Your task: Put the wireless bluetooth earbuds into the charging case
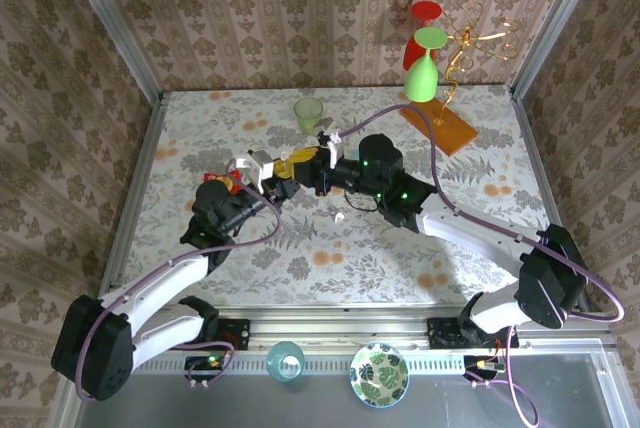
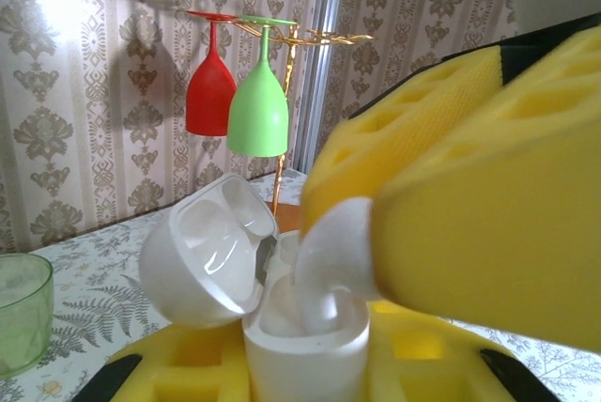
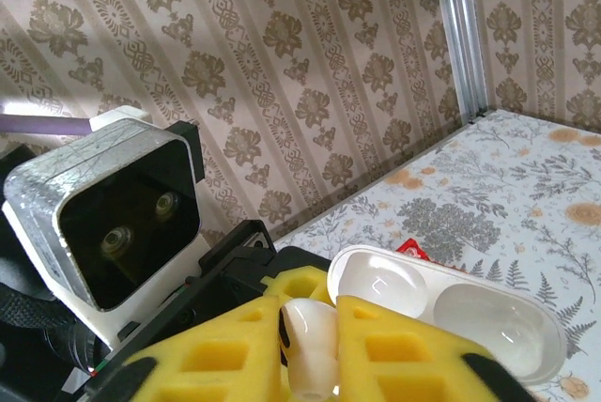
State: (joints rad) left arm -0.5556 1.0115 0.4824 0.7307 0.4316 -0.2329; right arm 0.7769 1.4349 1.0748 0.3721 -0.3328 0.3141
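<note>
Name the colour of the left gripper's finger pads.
Yellow; the pads show best in the left wrist view, clamping the white charging case.

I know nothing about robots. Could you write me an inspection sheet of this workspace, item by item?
Surface: fern-and-flower patterned tabletop.
Job's things: small white glossy charging case, lid open, clamped upright; one tiny white earbud held at its mouth; a second earbud appears to lie on the tabletop.
Clutter: pale green translucent cup; red wine glass and green wine glass hanging from a gold wire rack; light blue disc and leaf-patterned bowl on the near ledge.
Grippers: left gripper shut on the case; right gripper shut on the earbud; both have yellow foam pads.
Cables: a purple cable loops along each arm.
Surroundings: wallpapered walls, metal corner posts.
</note>
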